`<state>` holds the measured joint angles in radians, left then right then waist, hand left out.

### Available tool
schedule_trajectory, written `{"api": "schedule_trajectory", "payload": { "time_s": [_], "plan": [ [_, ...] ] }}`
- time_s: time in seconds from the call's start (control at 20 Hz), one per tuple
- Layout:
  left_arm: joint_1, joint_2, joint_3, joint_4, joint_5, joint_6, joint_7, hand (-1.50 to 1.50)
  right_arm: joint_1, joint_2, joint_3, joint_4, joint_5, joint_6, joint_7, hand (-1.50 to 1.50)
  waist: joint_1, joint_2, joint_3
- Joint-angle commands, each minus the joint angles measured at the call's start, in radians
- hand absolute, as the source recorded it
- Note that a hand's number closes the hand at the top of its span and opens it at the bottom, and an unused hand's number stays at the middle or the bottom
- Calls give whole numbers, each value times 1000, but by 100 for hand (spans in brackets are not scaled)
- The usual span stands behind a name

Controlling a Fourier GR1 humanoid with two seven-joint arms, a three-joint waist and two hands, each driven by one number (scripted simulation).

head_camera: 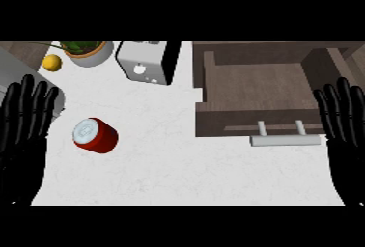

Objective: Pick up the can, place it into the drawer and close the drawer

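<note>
A red can (95, 135) with a silver top stands on the white counter (178, 169) at the left of the middle. The brown wooden drawer (257, 91) is pulled open at the upper right, its inside bare, and its silver handle (285, 139) points toward me. My left hand (25, 125) rests open at the left edge, fingers up, just left of the can and not touching it. My right hand (345, 130) rests open at the right edge, beside the drawer's front corner.
A white toaster (146, 61) stands at the back centre. A potted plant (87, 50) and a yellow lemon (52, 62) sit at the back left. A grey object edge (14, 72) shows behind my left hand.
</note>
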<state>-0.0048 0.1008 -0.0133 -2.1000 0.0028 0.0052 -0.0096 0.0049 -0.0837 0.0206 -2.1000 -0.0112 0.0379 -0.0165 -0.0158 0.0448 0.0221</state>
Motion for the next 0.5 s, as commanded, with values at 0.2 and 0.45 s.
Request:
{"api": "schedule_trajectory", "payload": {
  "time_s": [0.2, 0.45],
  "plan": [
    [-189, -48, -4, 163, -105, 95, 2, -150, 28, 2, -41, -51, 21, -28, -5, -150, 4, -44, -22],
    [-43, -82, -20, 144, -200, 197, 318, -150, 100, 37, -19, 63, 54, -81, 171, -150, 13, -46, -21]
  ]
}}
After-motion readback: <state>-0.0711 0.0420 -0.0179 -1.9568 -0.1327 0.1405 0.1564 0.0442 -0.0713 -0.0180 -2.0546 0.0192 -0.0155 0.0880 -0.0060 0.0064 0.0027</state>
